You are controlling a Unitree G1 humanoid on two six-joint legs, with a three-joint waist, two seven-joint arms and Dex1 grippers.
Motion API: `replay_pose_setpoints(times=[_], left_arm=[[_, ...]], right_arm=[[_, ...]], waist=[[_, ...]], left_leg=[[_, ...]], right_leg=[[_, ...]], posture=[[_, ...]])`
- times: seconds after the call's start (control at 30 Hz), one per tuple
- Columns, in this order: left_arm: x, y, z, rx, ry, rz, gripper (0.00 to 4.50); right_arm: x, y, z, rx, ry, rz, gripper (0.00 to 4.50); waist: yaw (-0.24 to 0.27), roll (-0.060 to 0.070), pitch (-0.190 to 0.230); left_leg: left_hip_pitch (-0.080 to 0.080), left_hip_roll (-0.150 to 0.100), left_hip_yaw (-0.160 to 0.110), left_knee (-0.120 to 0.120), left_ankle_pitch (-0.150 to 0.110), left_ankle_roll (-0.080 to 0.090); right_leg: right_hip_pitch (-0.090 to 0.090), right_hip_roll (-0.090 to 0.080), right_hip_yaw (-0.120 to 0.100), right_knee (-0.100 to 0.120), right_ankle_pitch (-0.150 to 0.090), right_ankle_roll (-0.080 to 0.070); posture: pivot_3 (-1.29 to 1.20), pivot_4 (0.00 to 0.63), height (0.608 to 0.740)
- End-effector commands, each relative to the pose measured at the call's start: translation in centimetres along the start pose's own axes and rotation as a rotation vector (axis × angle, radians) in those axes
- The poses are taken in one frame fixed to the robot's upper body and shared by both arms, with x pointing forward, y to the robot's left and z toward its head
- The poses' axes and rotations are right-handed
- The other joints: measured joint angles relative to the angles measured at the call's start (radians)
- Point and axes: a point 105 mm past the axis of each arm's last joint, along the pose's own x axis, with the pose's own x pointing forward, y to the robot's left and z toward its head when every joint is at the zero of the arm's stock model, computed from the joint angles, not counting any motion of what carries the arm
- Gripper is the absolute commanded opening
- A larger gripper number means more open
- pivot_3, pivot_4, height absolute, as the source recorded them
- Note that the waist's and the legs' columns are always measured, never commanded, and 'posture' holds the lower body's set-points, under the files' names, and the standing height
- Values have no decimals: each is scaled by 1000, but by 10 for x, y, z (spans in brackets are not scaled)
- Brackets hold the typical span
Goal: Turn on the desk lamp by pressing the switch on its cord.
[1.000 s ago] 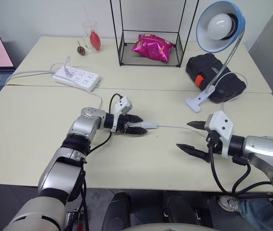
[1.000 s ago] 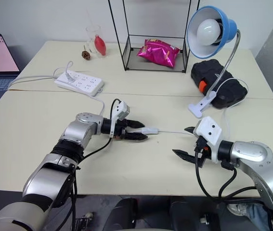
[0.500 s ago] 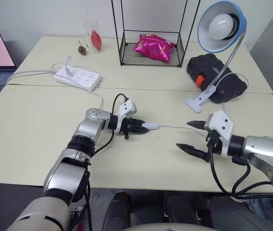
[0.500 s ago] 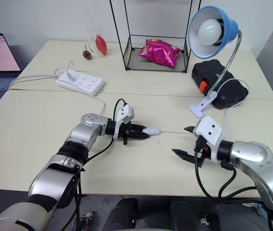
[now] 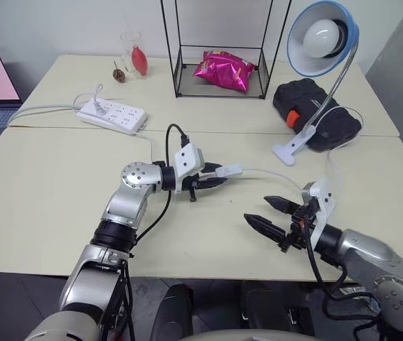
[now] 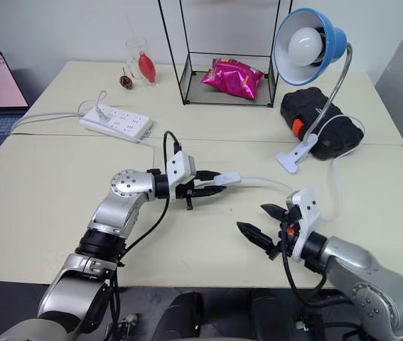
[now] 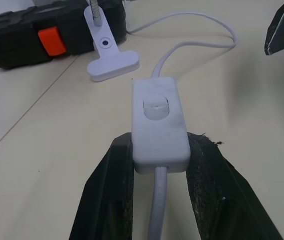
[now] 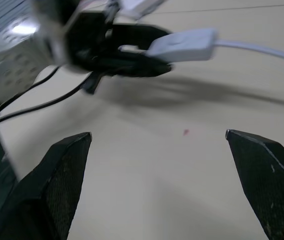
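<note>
Switch point(image 7: 159, 122) sat pinched between the left gripper's point(image 5: 212, 177) two black fingers, lifted clear of the table point(image 5: 52, 185), its rocker button facing up. From its far end the cord point(image 5: 272, 174) curved away toward the desk lamp point(image 5: 315, 78), whose clip base stood beyond beside a black case point(image 5: 315, 114). Nearer the table's front edge, just beside the switch, the right gripper point(image 5: 269, 217) hung with fingers spread wide, holding nothing.

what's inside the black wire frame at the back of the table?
Inside the black wire frame: a pink snack bag lying on its tray floor. Nothing else visible in it; the floor under the bag is covered.
</note>
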Motion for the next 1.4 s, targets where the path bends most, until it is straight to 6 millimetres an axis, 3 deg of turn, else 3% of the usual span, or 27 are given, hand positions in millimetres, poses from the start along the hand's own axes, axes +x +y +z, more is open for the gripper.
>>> replay_pose_setpoints(times=[0.03, 0.43, 0.77, 1.4], left_arm=[[2, 4, 21, 21, -69, 45, 1102], [12, 8, 36, -131, -100, 106, 1102], [14, 10, 39, -134, -48, 154, 1102], [14, 6, 39, -128, -38, 154, 1101]], right_arm=[[17, 5, 8, 169, -87, 9, 4500], [65, 2, 39, 598, -273, 31, 4500], [79, -6, 48, 661, -327, -11, 4500], [89, -1, 48, 714, -307, 10, 4500]], waist=[[0, 0, 0], [-3, 1, 0], [-7, 1, 0], [-9, 1, 0]], left_leg=[[0, 0, 0, 0, 0, 0], [-1, 0, 0, -1, 0, 0], [-1, 0, 0, -2, 0, 0], [-1, 0, 1, -2, 0, 0]], right_leg=[[0, 0, 0, 0, 0, 0], [-1, 0, 0, 0, 0, -1], [-2, 0, 0, -1, 0, -1], [-2, 0, 0, -1, 0, -1]], posture=[[0, 150, 740], [0, 150, 740], [0, 150, 740], [0, 150, 740]])
